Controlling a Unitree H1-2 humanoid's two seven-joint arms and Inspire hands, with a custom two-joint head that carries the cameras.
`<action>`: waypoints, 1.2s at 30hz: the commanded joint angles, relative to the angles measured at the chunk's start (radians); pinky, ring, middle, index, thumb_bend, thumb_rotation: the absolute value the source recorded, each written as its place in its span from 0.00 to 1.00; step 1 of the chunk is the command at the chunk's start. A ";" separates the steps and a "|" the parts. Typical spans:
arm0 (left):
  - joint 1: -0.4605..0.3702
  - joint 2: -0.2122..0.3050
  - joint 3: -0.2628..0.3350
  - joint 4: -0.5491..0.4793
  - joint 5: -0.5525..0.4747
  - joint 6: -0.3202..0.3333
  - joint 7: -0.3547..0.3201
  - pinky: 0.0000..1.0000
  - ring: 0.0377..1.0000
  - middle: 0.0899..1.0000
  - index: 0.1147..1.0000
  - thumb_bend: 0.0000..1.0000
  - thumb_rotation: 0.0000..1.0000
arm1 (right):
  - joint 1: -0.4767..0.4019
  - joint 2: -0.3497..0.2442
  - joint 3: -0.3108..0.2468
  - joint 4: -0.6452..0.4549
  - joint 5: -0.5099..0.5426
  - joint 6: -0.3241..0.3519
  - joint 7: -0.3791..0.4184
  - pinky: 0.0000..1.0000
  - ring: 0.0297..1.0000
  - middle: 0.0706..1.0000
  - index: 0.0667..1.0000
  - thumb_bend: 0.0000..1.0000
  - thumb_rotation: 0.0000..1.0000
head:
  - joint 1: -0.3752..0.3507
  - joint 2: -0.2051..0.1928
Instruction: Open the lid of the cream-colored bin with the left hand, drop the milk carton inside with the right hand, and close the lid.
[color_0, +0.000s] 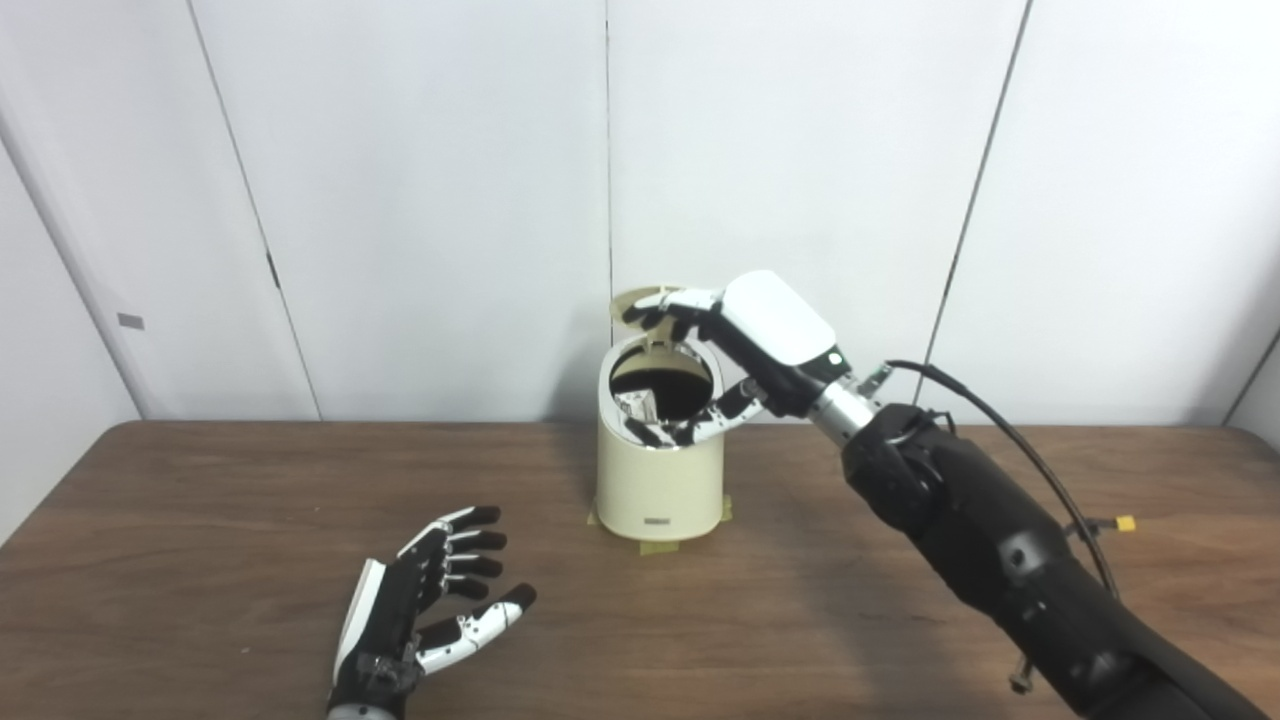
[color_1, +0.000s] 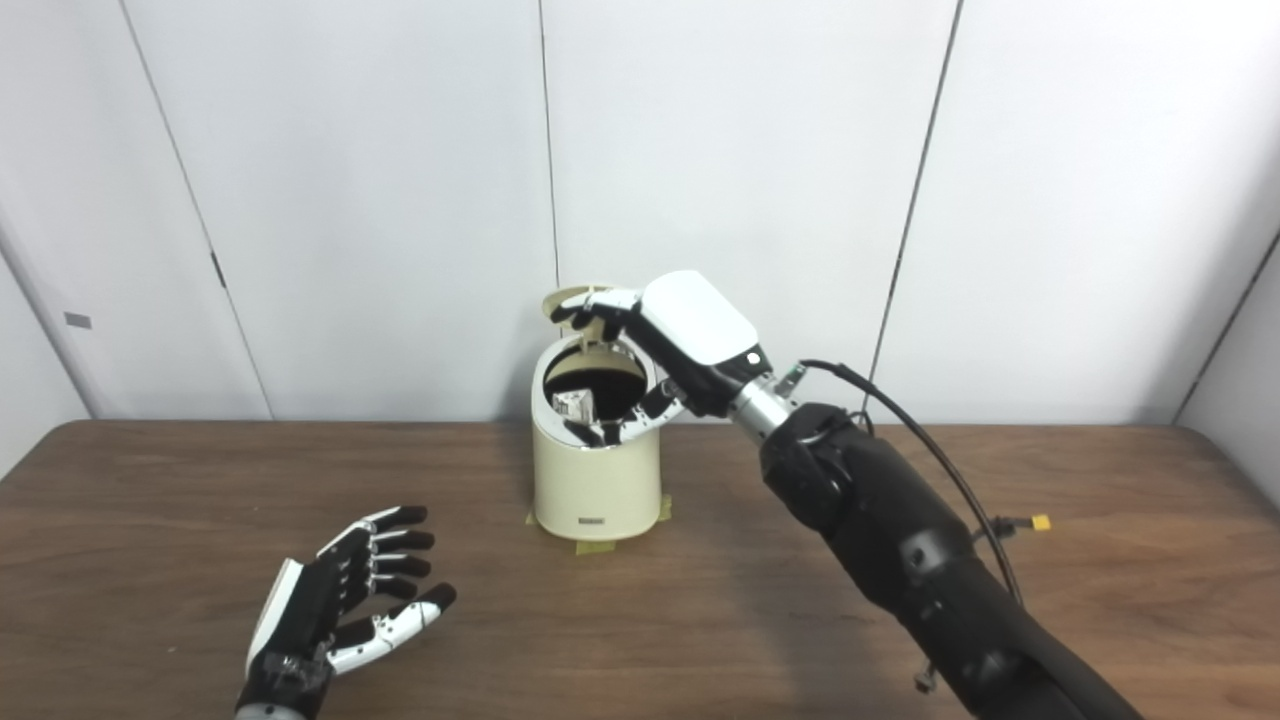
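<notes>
The cream-colored bin (color_0: 658, 480) stands at the table's middle, close to the back edge. Its lid (color_0: 633, 298) is raised and tilted back. Inside the dark mouth lies the milk carton (color_1: 575, 404), a small white and grey shape against the left wall. My right hand (color_0: 765, 335) hovers over the bin's mouth; its fingers (color_0: 668, 305) reach onto the raised lid's edge, and its thumb (color_0: 715, 413) stretches across the front of the rim. It grips nothing. My left hand (color_0: 430, 590) rests open at the front left of the table, well apart from the bin.
Yellow tape (color_0: 655, 547) fixes the bin's base to the brown table (color_0: 200, 520). A black cable with a yellow connector (color_0: 1125, 523) hangs off my right forearm. White wall panels stand right behind the bin.
</notes>
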 joint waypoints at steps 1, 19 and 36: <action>-0.026 0.011 -0.001 -0.012 0.000 -0.032 -0.003 0.62 0.64 0.68 0.73 0.65 0.12 | -0.003 -0.036 -0.045 -0.085 0.080 -0.020 -0.026 0.43 0.50 0.60 0.66 0.84 0.13 | -0.002 0.002; -0.045 0.021 0.001 0.025 -0.016 -0.076 -0.012 0.59 0.63 0.68 0.73 0.66 0.13 | 0.425 0.041 -0.346 -0.357 0.617 0.118 0.228 0.49 0.62 0.77 0.80 0.85 0.22 | -0.004 -0.009; -0.108 0.053 0.008 -0.003 -0.043 -0.132 -0.044 0.67 0.78 0.81 0.83 0.80 0.32 | 0.575 0.150 -0.420 -0.390 0.717 0.146 0.321 0.59 0.71 0.81 0.88 0.88 0.28 | 0.011 -0.029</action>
